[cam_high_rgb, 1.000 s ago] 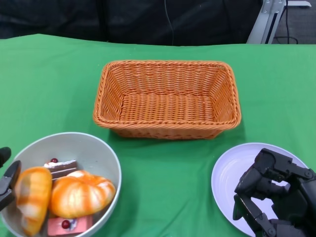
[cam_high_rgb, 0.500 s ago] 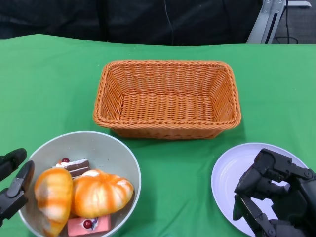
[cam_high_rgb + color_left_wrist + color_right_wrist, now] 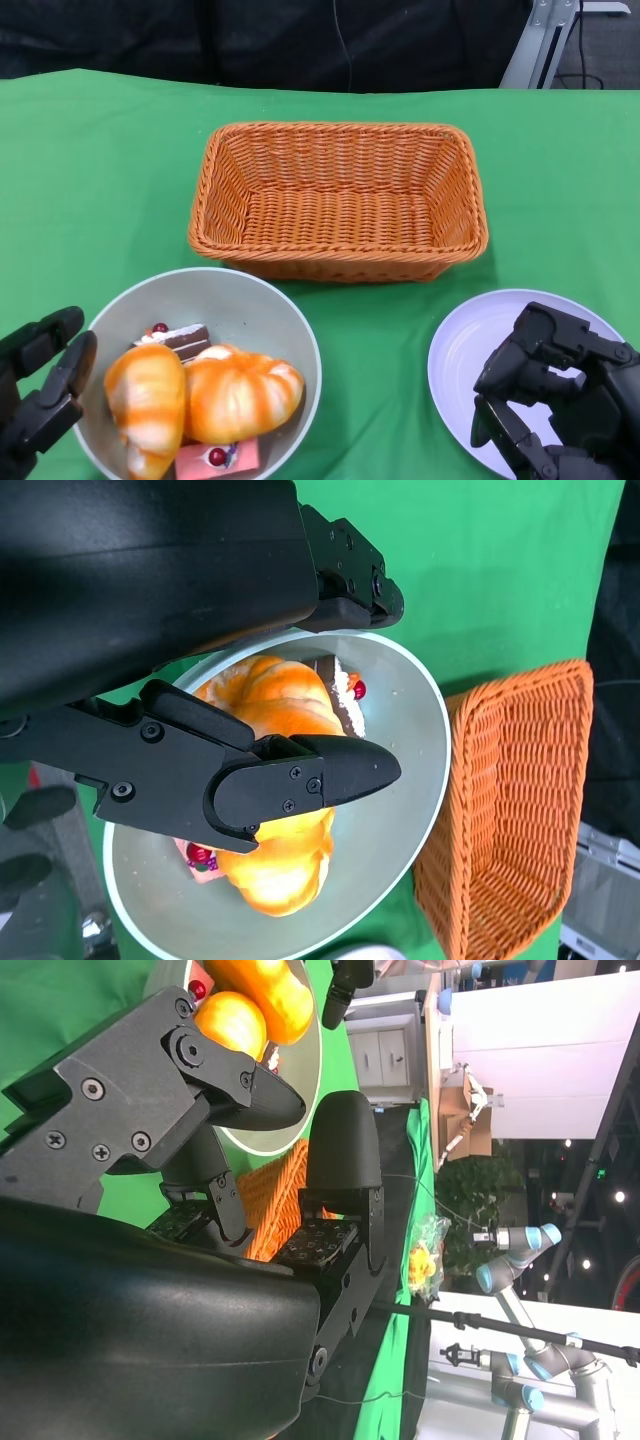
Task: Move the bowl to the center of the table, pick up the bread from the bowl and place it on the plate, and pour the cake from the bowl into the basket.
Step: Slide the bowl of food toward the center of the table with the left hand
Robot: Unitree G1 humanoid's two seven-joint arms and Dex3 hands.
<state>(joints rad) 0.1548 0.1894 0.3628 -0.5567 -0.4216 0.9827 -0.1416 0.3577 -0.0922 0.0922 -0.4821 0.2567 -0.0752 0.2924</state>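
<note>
**Bowl sitting near-left, left hand right up against it**

So you're looking at the grey bowl [image 3: 262, 310] sitting at the near left of the green table [image 3: 110, 170], just in front of the wicker basket's [image 3: 338, 198] near-left corner. Inside it two orange bread rolls [image 3: 240, 393] are lying side by side, with a chocolate cake slice [image 3: 180, 340] tucked behind them and a pink cake slice [image 3: 217, 461] in front. Your left hand [image 3: 42, 390] is sitting at the bowl's left rim with fingers spread apart; the wrist view has one finger reaching over the bread, but you can't tell if it's actually gripping the rim. Your right hand [image 3: 552, 392] is hanging over the white plate [image 3: 462, 340] at the near right, fingers curled in and holding nothing.
</note>
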